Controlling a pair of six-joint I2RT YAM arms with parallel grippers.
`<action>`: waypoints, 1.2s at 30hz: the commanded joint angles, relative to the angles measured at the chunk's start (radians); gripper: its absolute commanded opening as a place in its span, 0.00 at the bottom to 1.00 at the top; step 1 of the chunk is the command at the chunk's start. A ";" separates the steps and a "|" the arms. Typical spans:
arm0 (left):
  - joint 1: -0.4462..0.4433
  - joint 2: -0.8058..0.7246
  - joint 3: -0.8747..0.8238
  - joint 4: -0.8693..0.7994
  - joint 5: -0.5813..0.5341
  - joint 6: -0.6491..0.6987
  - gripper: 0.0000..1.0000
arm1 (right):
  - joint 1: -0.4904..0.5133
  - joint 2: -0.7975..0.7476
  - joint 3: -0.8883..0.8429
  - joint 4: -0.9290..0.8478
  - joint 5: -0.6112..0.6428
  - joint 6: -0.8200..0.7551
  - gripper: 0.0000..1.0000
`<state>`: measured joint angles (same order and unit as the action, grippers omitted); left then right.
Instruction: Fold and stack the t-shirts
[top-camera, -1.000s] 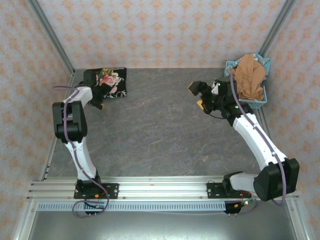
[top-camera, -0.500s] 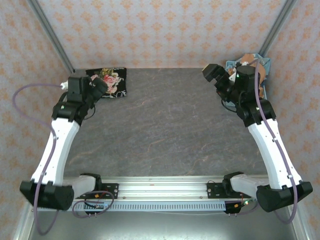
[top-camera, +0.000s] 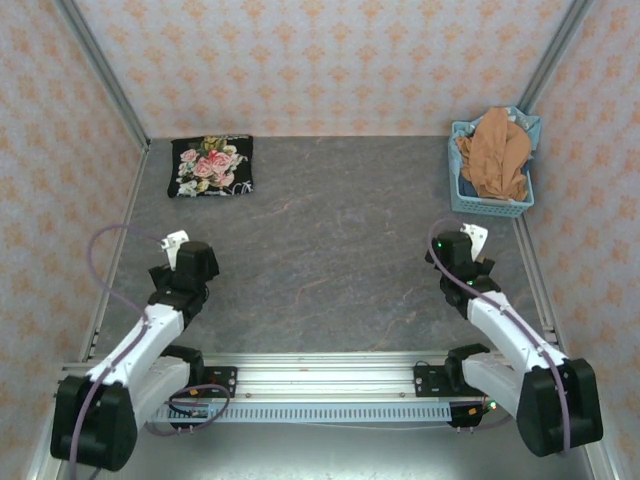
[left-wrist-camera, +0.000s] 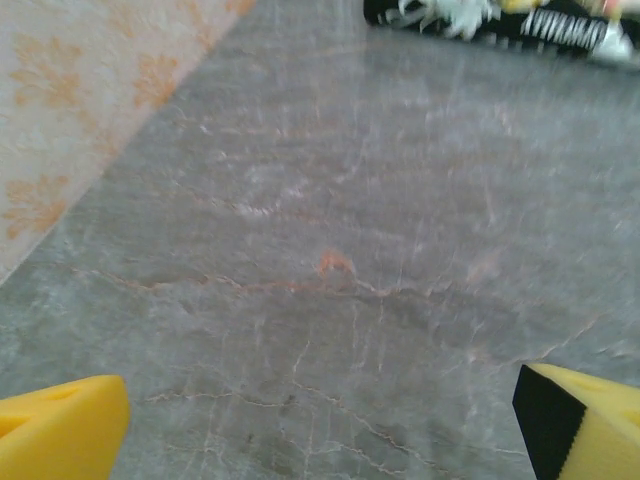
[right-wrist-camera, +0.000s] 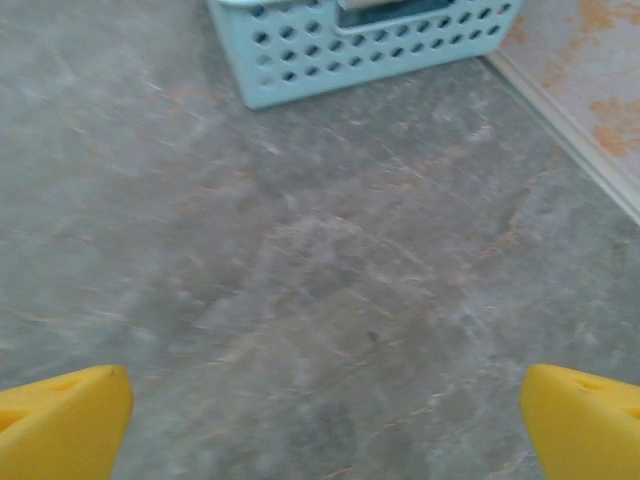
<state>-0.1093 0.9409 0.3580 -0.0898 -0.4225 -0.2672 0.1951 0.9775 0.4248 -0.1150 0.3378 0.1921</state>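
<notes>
A black t-shirt with a rose print lies folded flat at the back left of the table; its near edge also shows as the black t-shirt in the left wrist view. An orange-brown t-shirt lies crumpled in the light blue basket at the back right. My left gripper is drawn back near the front left, open, with bare table between its yellow fingertips. My right gripper sits near the front right, open and holding nothing, a short way in front of the basket.
The grey marbled table stretches between the two arms. Patterned walls close the left side, the right side and the back. A metal rail with both arm bases runs along the near edge.
Both arms have pulled back from the far side to the near edge. The left gripper has left the black t-shirt; the right has moved away from the basket.
</notes>
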 joint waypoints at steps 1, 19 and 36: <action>0.023 0.132 0.007 0.358 0.025 0.093 1.00 | -0.037 0.027 -0.068 0.334 0.053 -0.112 0.99; 0.096 0.538 -0.102 1.142 0.195 0.185 1.00 | -0.195 0.513 -0.077 0.977 -0.245 -0.177 0.99; 0.050 0.555 0.055 0.858 0.201 0.244 1.00 | -0.151 0.542 -0.022 0.922 -0.191 -0.218 0.99</action>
<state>-0.0555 1.5055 0.4030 0.7673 -0.2085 -0.0502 0.0433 1.5173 0.3916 0.7937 0.1287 -0.0128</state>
